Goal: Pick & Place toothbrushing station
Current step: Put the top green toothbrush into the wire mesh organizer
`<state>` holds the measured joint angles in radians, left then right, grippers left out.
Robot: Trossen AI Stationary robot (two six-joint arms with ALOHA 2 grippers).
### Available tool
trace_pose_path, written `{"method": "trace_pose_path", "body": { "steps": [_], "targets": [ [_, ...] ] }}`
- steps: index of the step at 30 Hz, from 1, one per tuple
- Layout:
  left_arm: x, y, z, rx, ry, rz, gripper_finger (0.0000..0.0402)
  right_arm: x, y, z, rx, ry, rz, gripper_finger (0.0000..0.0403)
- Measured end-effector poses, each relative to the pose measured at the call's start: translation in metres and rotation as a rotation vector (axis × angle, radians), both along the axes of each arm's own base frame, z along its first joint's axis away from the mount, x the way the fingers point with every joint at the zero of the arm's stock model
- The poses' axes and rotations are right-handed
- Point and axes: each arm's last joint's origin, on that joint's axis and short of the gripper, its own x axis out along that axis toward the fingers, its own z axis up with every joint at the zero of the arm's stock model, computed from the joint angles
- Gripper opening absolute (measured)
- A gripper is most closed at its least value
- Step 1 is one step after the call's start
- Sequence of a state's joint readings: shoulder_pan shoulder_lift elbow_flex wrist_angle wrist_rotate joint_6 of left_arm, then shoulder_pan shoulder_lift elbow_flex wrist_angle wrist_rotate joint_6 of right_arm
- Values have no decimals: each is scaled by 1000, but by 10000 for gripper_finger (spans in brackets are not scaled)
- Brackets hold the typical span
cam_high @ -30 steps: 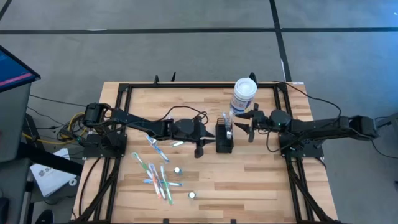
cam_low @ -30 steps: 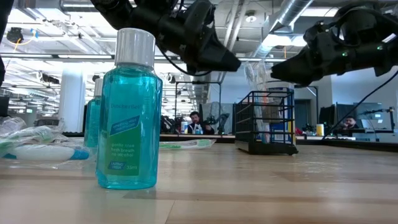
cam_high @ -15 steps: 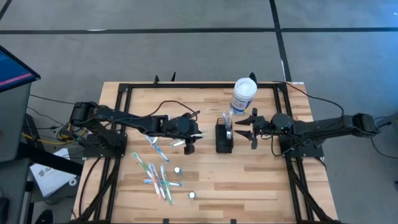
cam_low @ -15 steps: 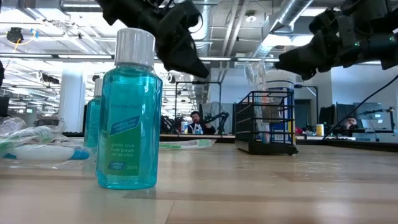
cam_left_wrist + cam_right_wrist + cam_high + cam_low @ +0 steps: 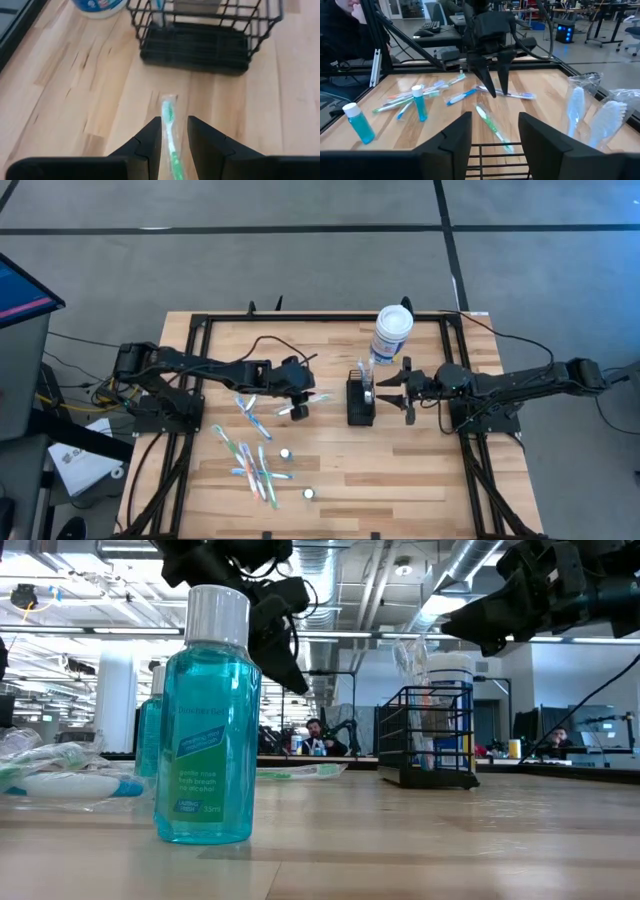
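Note:
The toothbrushing station point(image 5: 360, 404) is a small black wire caddy standing upright at mid-table, also seen in the low view point(image 5: 425, 735). Wrapped toothbrushes point(image 5: 590, 115) stick up from it. My right gripper point(image 5: 392, 391) hangs open just right of the caddy and higher than its top, and the caddy's rim point(image 5: 495, 150) shows between its fingers. My left gripper point(image 5: 300, 404) hangs left of the caddy, tilted down, high above the table. Its fingers point(image 5: 150, 140) stand narrowly apart, above a wrapped green toothbrush point(image 5: 169, 125) that lies flat on the wood.
A white canister point(image 5: 392, 332) stands just behind the caddy. Several wrapped toothbrushes point(image 5: 255, 462) and small bottles point(image 5: 286, 452) lie at the near left. A blue mouthwash bottle point(image 5: 205, 720) stands close to the low camera. Black frame rails point(image 5: 200, 330) border the table.
My left gripper has drawn back from the caddy toward the table's left and tipped further down. My right gripper has risen a little and turned slightly, still beside the caddy. The caddy has stayed in place.

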<state>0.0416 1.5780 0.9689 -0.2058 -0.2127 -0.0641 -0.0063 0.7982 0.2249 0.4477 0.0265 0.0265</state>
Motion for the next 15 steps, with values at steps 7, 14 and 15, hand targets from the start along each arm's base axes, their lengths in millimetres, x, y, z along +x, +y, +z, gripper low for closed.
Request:
{"method": "trace_pose_path", "body": {
  "steps": [7,14,15],
  "targets": [
    [-19,10,-31,-58,88,62,88,0,0,0,0,0,0,140],
    [-30,9,-47,-76,126,62,88,0,0,0,0,-1,0,133],
    [-31,9,-49,-86,127,68,89,0,0,0,0,0,0,132]
  ]
}}
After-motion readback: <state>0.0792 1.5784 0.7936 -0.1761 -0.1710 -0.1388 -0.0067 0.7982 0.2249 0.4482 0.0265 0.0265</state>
